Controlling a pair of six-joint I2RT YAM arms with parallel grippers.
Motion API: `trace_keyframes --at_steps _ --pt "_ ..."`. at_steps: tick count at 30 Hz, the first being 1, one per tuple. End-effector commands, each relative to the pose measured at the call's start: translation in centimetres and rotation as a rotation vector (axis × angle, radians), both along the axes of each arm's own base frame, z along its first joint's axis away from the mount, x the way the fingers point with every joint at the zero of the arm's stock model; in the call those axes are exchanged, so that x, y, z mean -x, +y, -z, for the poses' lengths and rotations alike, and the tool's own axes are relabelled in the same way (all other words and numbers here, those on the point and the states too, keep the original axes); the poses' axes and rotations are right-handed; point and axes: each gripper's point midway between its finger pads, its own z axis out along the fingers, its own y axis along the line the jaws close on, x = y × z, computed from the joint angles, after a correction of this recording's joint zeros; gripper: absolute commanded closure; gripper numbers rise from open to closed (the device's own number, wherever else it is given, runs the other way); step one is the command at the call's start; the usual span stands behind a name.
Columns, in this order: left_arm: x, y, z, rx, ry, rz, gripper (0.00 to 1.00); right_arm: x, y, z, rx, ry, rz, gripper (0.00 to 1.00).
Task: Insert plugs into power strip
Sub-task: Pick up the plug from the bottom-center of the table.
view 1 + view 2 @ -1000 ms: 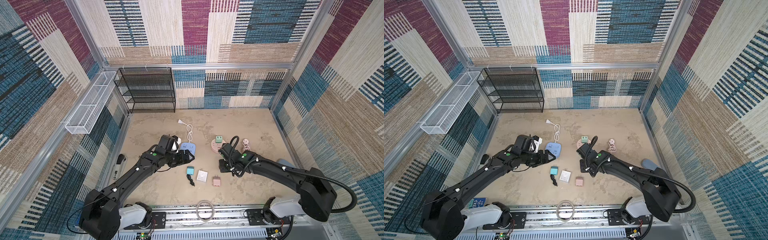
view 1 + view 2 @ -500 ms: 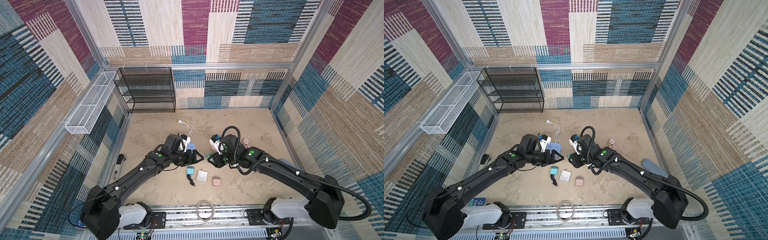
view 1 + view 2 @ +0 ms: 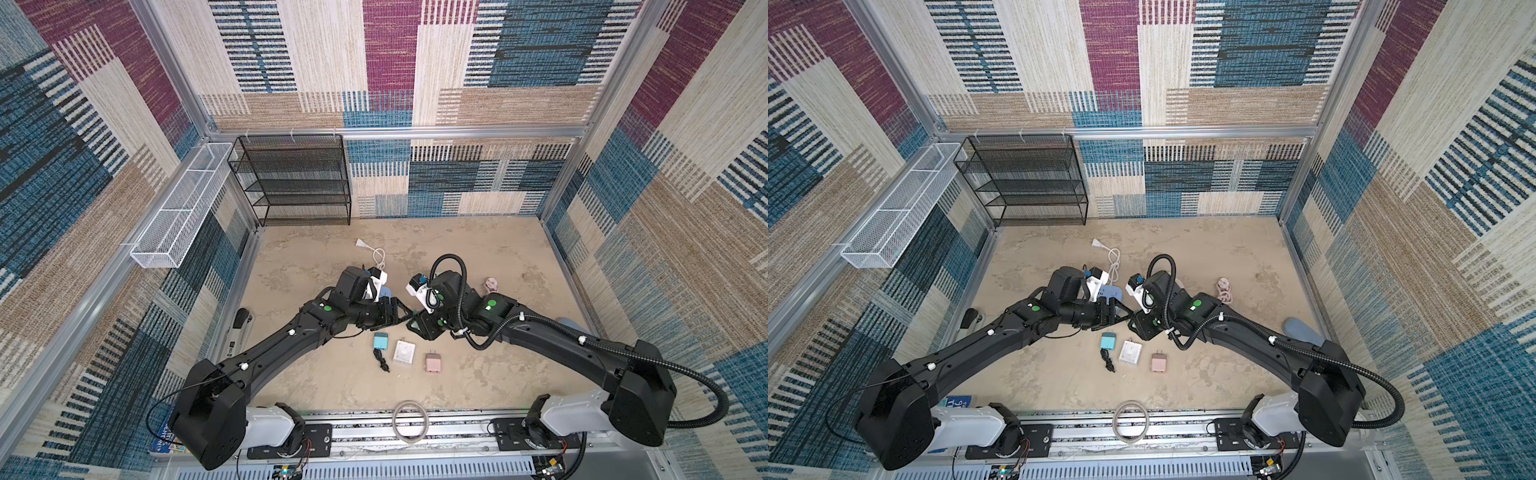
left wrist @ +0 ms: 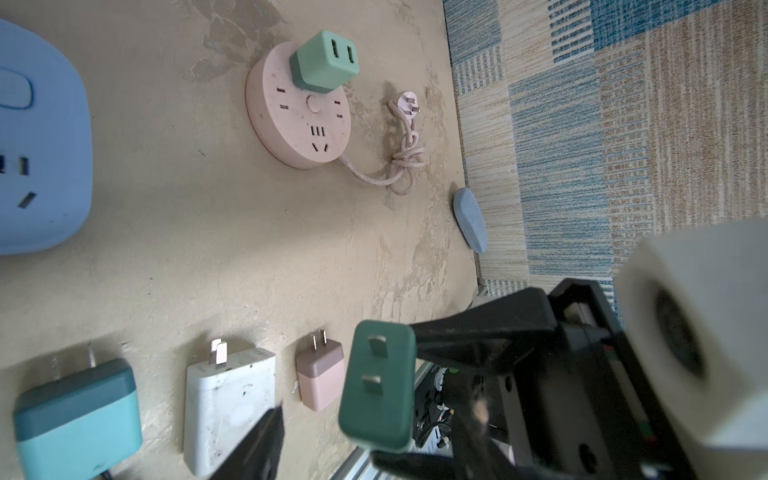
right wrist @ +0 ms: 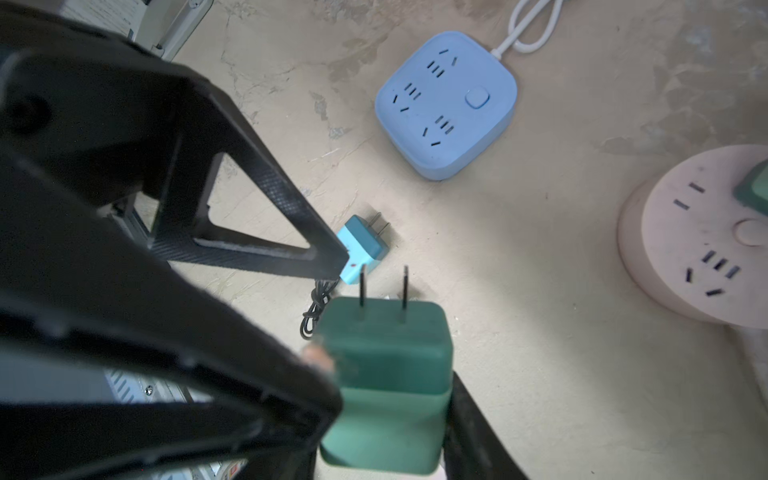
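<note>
Black mesh shelf rack stands at the back left of the beige tabletop, against the patterned carpet wall. White wire basket hangs on the left wall. Grey-blue oval pad lies at the tabletop's right edge. Pale cable loop sits on the front rail. Small black object lies at the left edge; cannot tell what it is.

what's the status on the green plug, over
Right gripper shut on green plug, prongs out. Left gripper open beside it, not gripping. Other green plug stands in pink strip. Blue strip sockets all free.
</note>
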Motion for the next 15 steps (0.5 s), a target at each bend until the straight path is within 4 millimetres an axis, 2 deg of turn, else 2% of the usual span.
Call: trace_keyframes --at_steps 1,3,4,5,15 --pt "-0.3 -0.5 -0.5 0.023 -0.008 0.007 0.35 -0.3 0.7 -0.8 -0.027 -0.027 -0.018 1.0" --pt "0.2 -0.9 -0.5 0.043 0.007 0.036 0.38 -0.4 0.7 -0.8 -0.026 -0.031 -0.017 1.0" --pt "0.2 -1.0 -0.4 0.046 0.012 0.041 0.45 -0.4 0.7 -0.8 -0.022 -0.031 -0.016 1.0" --pt "0.3 -1.0 -0.3 0.045 0.018 0.043 0.47 -0.5 0.7 -0.7 -0.017 -0.035 -0.013 1.0" --pt "0.7 -1.4 0.3 0.052 0.038 0.06 0.52 -0.6 1.2 -0.6 -0.015 -0.044 -0.042 1.0"
